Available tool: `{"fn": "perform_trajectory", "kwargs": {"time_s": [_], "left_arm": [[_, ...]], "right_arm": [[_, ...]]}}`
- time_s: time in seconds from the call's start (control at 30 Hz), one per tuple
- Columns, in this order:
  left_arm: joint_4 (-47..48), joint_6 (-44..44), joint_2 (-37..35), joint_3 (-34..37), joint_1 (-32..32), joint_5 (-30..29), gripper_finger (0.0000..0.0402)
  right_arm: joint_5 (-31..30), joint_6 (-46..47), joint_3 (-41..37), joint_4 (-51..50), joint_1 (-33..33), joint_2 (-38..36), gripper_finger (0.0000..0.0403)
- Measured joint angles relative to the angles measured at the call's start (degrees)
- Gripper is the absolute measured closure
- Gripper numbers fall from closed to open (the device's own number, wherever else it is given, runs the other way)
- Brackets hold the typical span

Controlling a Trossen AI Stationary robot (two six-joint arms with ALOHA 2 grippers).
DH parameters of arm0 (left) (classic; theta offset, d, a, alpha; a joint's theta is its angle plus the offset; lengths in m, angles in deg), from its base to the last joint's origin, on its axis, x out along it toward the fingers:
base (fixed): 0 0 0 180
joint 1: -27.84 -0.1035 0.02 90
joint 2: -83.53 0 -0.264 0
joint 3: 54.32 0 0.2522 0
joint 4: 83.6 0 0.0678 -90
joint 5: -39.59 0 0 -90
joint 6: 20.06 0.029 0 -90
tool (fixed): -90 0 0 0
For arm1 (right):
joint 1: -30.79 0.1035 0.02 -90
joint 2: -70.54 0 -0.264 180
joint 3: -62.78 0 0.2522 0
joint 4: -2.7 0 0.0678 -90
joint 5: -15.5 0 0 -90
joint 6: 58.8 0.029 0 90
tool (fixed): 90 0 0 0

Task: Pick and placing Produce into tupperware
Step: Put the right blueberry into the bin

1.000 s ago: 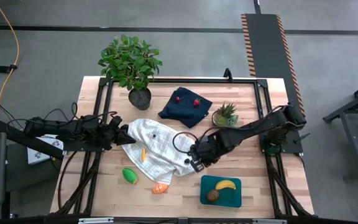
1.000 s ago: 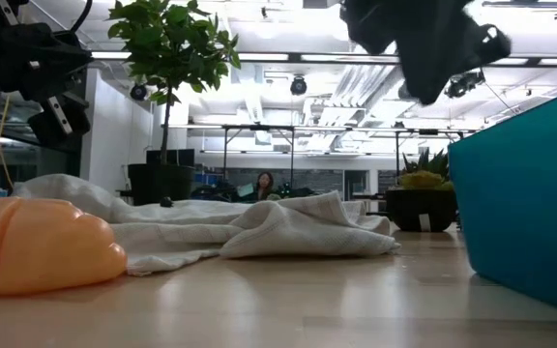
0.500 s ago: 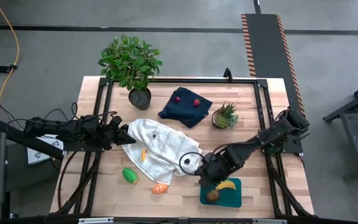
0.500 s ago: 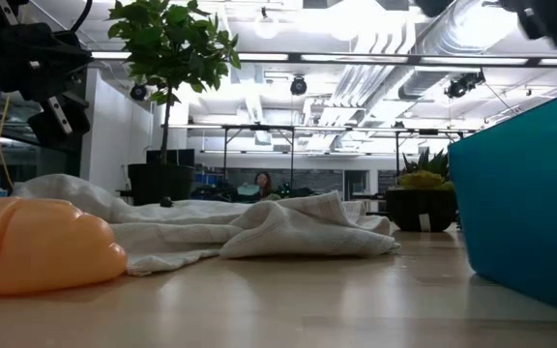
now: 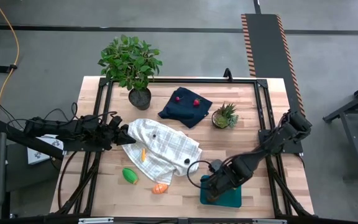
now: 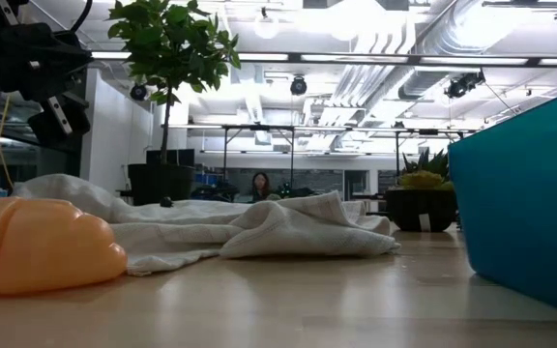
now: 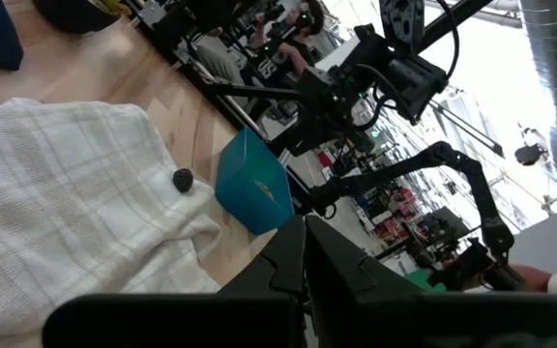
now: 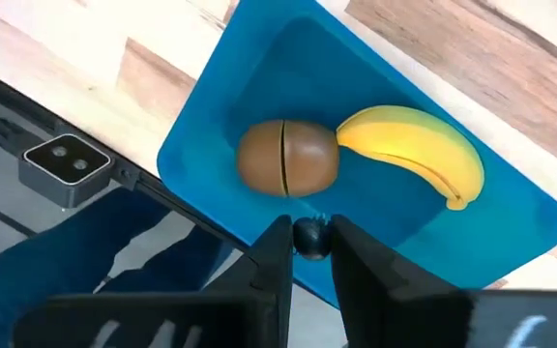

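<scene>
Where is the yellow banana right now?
The yellow banana lies inside the teal tupperware, touching the brown round fruit. In the high view that container sits at the table's front edge on the right side, under the right gripper.

Open-ceilinged lab with robot rigs (image 7: 395,77)

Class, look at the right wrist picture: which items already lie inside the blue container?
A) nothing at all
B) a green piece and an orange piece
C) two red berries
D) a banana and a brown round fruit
D: the banana and the brown round fruit lie side by side in the blue container.
</scene>
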Motion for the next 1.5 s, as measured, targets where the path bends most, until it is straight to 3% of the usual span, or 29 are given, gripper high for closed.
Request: {"fn": "perform_trajectory", "kwargs": {"time_s": [0.63, 1.27, 1.5], "left_arm": [[0.0, 0.0, 0.0, 0.0, 0.0, 0.0, 0.0401], [0.0, 0.0, 0.0, 0.0, 0.0, 0.0, 0.0401], [0.0, 0.5, 0.0, 0.0, 0.0, 0.0, 0.0401]], "right_arm": [[-0.4, 3.3, 0.0, 2.4, 2.1, 6.6, 0.0354], [-0.1, 3.4, 0.0, 5.2, 2.1, 7.0, 0.0354], [0.1, 3.4, 0.0, 5.8, 2.1, 7.0, 0.0318]]}}
